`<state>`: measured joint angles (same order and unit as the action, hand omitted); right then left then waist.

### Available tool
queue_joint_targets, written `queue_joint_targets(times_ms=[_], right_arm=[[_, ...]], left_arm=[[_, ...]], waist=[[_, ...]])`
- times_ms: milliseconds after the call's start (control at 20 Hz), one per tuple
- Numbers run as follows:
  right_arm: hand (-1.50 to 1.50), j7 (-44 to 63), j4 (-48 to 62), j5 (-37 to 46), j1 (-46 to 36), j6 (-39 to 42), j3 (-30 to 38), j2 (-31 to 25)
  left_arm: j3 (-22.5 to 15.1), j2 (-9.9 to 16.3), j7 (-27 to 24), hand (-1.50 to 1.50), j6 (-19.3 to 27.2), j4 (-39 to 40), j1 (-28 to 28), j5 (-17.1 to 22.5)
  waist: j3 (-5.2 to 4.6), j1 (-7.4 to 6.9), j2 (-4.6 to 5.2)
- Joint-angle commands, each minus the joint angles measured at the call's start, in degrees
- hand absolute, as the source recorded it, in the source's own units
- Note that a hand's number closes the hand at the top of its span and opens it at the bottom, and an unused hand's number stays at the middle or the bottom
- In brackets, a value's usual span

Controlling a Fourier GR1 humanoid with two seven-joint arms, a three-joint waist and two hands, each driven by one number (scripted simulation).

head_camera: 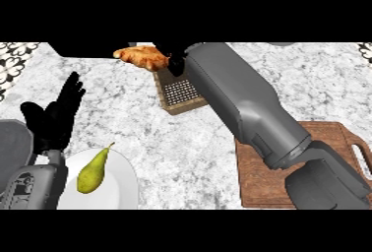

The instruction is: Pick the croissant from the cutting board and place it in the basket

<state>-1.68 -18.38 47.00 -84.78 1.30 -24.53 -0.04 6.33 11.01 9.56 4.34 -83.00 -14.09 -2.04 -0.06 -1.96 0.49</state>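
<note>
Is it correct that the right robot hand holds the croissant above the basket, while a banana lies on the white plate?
Not quite. The head view shows a pear on the white plate, not a banana. The rest holds: the right robot hand holds the croissant above the basket.

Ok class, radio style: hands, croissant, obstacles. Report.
Right hand shut on croissant, above basket. Left hand open, resting beside plate. Nothing in the way.
</note>
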Motion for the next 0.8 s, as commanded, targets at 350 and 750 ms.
queue_joint_targets(times_ms=[350,750], right_arm=[[-1.50,8.15,2.33,-0.64,1.31,0.78,1.64,0.03],[-1.50,5.85,-4.37,-10.61,0.51,-2.94,12.26,0.04]], left_arm=[[-0.08,-0.24,-1.38,0.00,-1.40,-0.89,2.09,0.54],[1.33,0.62,1.55,0.00,0.07,-1.13,0.20,0.27]], waist=[[0.00,-0.48,0.05],[0.06,0.61,-0.35]])
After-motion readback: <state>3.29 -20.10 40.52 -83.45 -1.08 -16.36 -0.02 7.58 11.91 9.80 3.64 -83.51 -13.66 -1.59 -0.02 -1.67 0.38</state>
